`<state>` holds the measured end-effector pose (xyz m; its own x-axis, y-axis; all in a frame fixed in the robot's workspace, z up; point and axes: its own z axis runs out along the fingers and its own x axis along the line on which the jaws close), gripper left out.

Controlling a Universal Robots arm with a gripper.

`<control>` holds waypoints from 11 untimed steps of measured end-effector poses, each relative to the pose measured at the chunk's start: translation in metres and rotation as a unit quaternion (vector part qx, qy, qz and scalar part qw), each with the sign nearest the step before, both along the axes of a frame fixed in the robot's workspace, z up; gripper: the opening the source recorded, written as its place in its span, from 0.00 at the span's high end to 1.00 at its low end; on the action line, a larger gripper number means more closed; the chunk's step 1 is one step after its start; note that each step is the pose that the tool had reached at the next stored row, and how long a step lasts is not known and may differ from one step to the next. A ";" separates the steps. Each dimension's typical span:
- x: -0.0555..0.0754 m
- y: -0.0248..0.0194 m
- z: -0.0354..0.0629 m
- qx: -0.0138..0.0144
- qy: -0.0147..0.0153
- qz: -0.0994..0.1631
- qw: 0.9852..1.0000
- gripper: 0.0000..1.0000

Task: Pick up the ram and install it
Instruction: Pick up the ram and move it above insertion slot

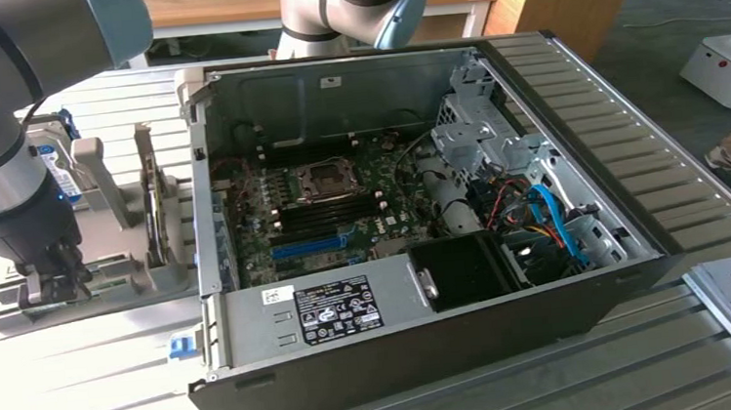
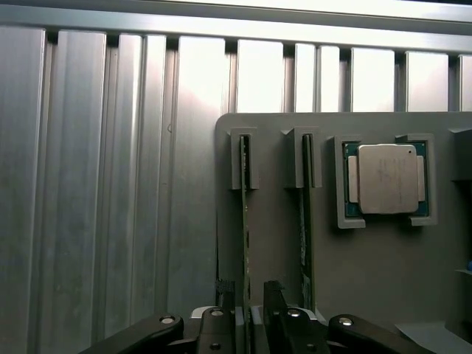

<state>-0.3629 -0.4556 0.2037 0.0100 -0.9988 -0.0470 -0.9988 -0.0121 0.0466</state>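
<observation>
In the wrist view two green ram sticks stand on edge in slots of a grey holder (image 2: 369, 273). My gripper (image 2: 248, 295) is open, low over the holder. One dark finger (image 2: 226, 295) is on each side of the nearer ram (image 2: 245, 214), and the stick's lower end is hidden between them. The second ram (image 2: 304, 214) stands one slot over. In the exterior view my gripper (image 1: 51, 281) hangs down at the holder (image 1: 107, 235), to the exterior view's left of the open computer case (image 1: 369, 77). The motherboard (image 1: 327, 208) lies inside the case.
A processor chip (image 2: 387, 179) sits in a pocket of the holder beside the rams. A hard drive (image 1: 56, 166) and a thin upright board (image 1: 150, 207) also stand in the holder. Cables and a drive cage (image 1: 520, 183) fill the case's right side. The table is ribbed metal (image 2: 88, 184).
</observation>
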 end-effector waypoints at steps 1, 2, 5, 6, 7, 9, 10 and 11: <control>0.000 0.0001 0.0000 0.000 0.000 0.000 1.000 0.71; 0.000 0.0002 0.0000 0.000 0.000 0.000 1.000 0.71; 0.000 0.0002 0.0000 0.000 0.000 0.000 1.000 0.71; 0.000 0.0002 0.0000 0.000 0.000 0.000 1.000 0.71; 0.000 0.0002 -0.0001 0.000 0.000 0.000 1.000 0.71; 0.000 0.0003 -0.0014 0.000 0.000 0.000 1.000 0.71; 0.000 0.0003 -0.0021 0.000 0.000 0.000 1.000 0.71; 0.000 0.0002 -0.0026 0.000 0.000 0.000 1.000 0.71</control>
<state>-0.3629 -0.4553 0.2011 0.0100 -0.9989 -0.0468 -0.9988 -0.0122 0.0467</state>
